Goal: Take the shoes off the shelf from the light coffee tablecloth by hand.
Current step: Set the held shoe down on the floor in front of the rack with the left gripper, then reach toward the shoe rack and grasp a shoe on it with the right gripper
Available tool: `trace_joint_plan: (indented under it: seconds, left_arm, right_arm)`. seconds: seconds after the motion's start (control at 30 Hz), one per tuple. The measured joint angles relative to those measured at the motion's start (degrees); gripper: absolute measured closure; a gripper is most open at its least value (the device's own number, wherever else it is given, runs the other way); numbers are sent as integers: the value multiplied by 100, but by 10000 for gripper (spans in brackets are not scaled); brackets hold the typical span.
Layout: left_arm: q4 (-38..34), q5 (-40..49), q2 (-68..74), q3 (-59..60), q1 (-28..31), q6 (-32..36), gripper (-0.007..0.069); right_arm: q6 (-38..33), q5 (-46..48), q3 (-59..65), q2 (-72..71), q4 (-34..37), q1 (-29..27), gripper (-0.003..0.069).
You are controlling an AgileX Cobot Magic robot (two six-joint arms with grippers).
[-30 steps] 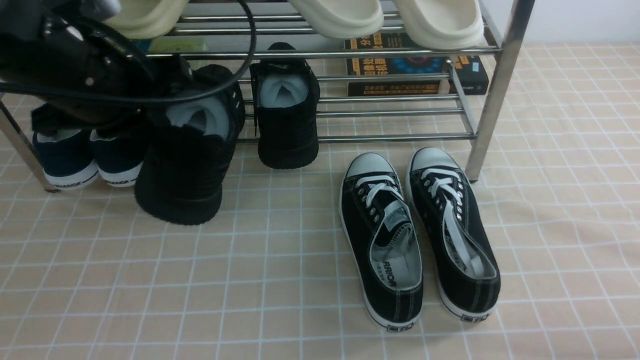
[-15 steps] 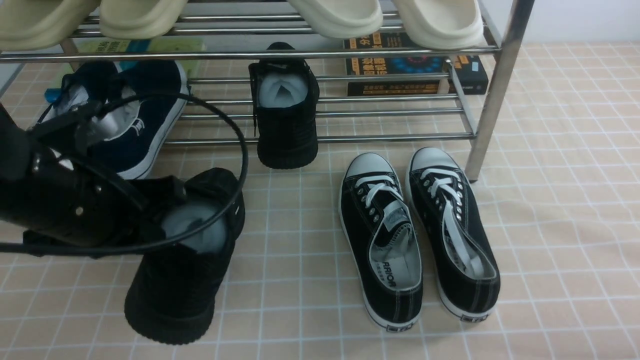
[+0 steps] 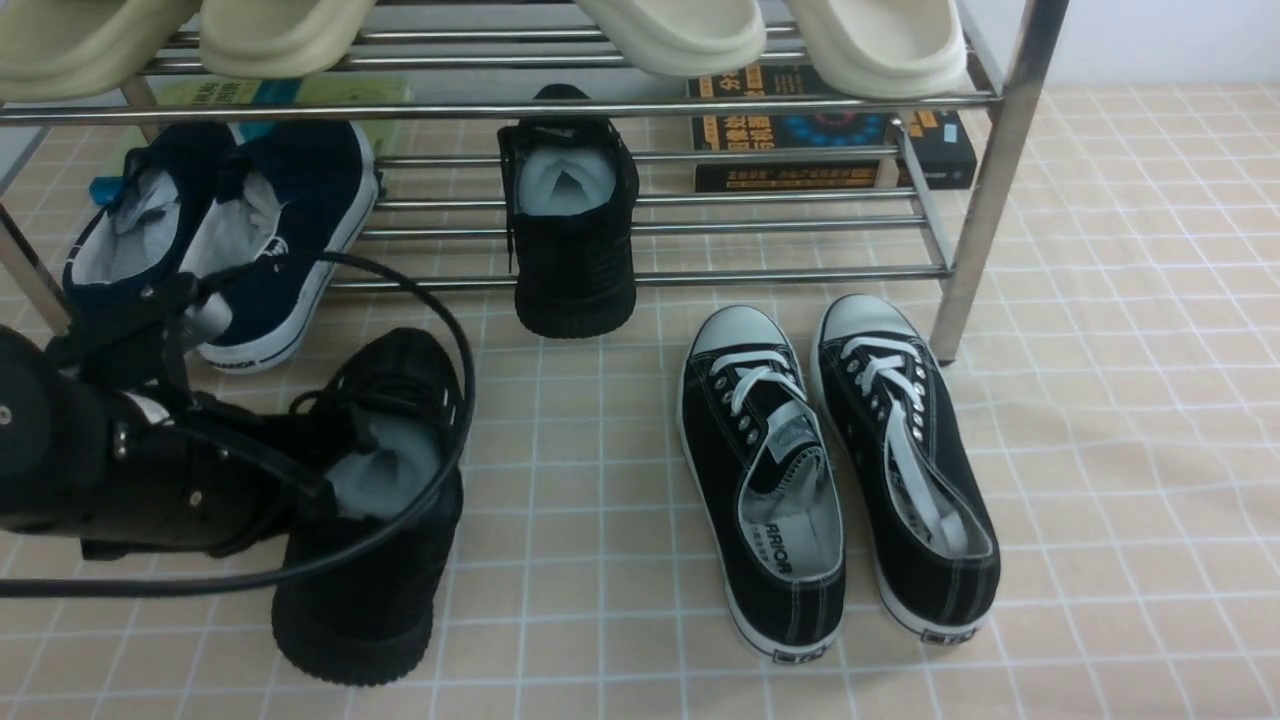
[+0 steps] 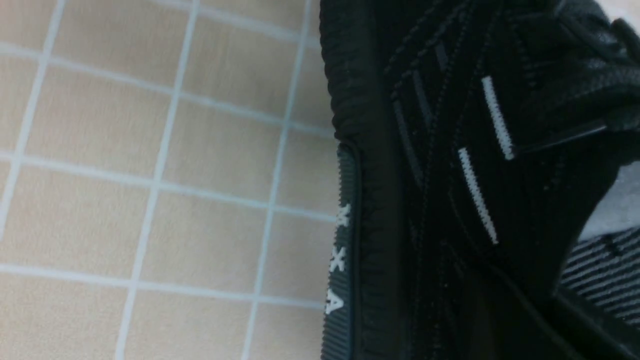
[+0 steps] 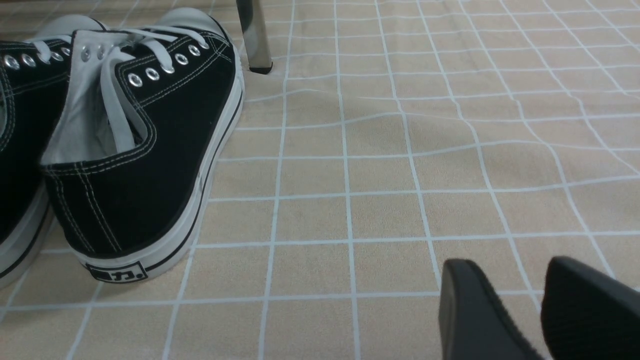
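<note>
One all-black knit shoe (image 3: 365,590) with white paper stuffing sits tilted low over the light coffee tablecloth (image 3: 1120,470) at the front left. My left gripper (image 3: 322,487) is shut on its collar from the left. In the left wrist view the shoe (image 4: 450,200) fills the right side, its ribbed sole beside the cloth, and the jaws are lost in the dark. The other black knit shoe (image 3: 575,240) stands on the chrome shelf (image 3: 780,274), heel toward me. My right gripper (image 5: 505,267) hovers open over bare cloth, out of the front view.
Two black canvas sneakers (image 3: 835,470) with white toe caps lie on the cloth in front of the shelf's right post (image 3: 985,190). Navy sneakers (image 3: 250,230) rest on the lower bars at the left. Cream slippers (image 3: 680,35) sit on the upper bars, with books (image 3: 830,140) behind.
My left arm has carried the black knit shoe toward me and down to the cloth. The navy sneakers behind it have come into view. Nothing else moved.
</note>
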Motion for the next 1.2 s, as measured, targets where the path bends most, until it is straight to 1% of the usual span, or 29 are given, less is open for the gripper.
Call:
trace_joint_plan:
  seconds: [0.27,0.33,0.37,0.6,0.63,0.67,0.73,0.77,0.8,0.83,0.87,0.9,0.93,0.97,1.0,1.03,1.07,1.1,1.13,1.2]
  left_arm:
    - [-39,-391,360,25,0,478,573]
    - [-39,-458,392,25,0,649,526]
    - [-39,-458,392,25,0,662,522]
    - [-63,-299,146,25,0,752,272]
    - [-63,-285,130,25,0,755,267]
    - [-63,-171,-37,25,0,762,233]
    - [-63,-99,-227,25,0,762,218]
    - [-63,-61,-449,25,0,762,216]
    - [-63,-24,-659,25,0,762,223]
    - [-63,0,-767,25,0,762,235]
    - [-63,59,-1021,25,0,762,263]
    - [-63,59,-1021,25,5,762,270]
    - [-58,190,-1326,18,29,692,343]
    - [-58,217,-1355,4,42,686,353]
    - [-3,466,-1561,-74,101,606,429]
    - [27,602,-1598,-110,123,587,452]
    - [189,1011,-1692,-311,217,554,543]
    - [215,1149,-1700,-344,232,548,561]
    - [398,1669,-1713,-583,334,536,601]
    - [718,2478,-1701,-993,538,532,624]
  right_arm:
    - [0,0,0,0,0,0,420]
    - [0,0,0,0,0,0,420]
    - [0,0,0,0,0,0,420]
    - [0,0,0,0,-30,0,420]
    - [0,0,0,0,-31,0,420]
    - [20,-26,0,0,-24,0,420]
    - [123,-79,0,0,139,0,420]
    - [429,-114,7,0,550,0,420]
    - [663,-154,20,0,1009,0,420]
    - [841,-166,25,0,1315,0,420]
    - [1067,-196,38,0,1736,0,420]
    - [1099,-196,38,0,1802,0,420]
    - [1331,-199,46,0,2287,0,420]
    - [1347,-199,52,0,2394,0,420]
    - [1433,-199,53,0,2730,0,420]
    - [1448,-199,53,0,2808,0,420]
    - [1484,-199,53,0,3059,0,420]
    - [1483,-199,53,0,3086,0,420]
    - [1483,-163,53,0,3270,0,422]
    - [1290,284,-207,0,3340,0,452]
